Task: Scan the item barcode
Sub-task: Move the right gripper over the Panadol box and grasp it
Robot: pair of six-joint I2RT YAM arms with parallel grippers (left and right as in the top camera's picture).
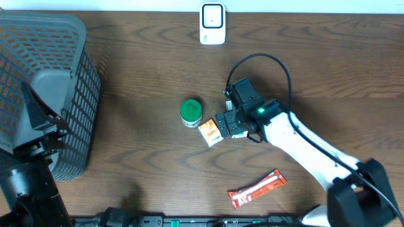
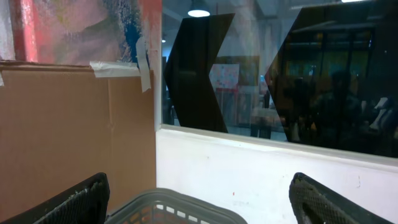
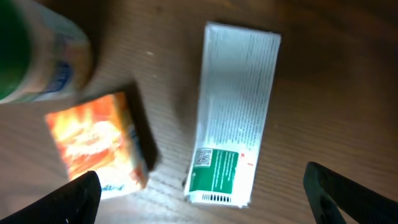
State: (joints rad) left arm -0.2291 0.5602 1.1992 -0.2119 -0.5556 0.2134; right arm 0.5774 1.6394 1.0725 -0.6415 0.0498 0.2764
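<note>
Right arm extends low toward the table [image 1: 126,145] centre; right pincer [image 1: 228,123] faces down, jaws spread wide, empty; white barcoded box [image 3: 236,112] lies flat directly beneath, between the fingertips, beside an orange packet [image 3: 96,146]; left pincer [image 2: 199,202] gapes empty above the basket [image 1: 57,75].

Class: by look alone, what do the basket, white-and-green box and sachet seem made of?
Grey basket: likely moulded plastic, matt; its walls are an open lattice. White-and-green box: probably printed card, faintly glossy; sharp folded edges. Orange sachet: perhaps plastic film or foil; thin, flat.
</note>
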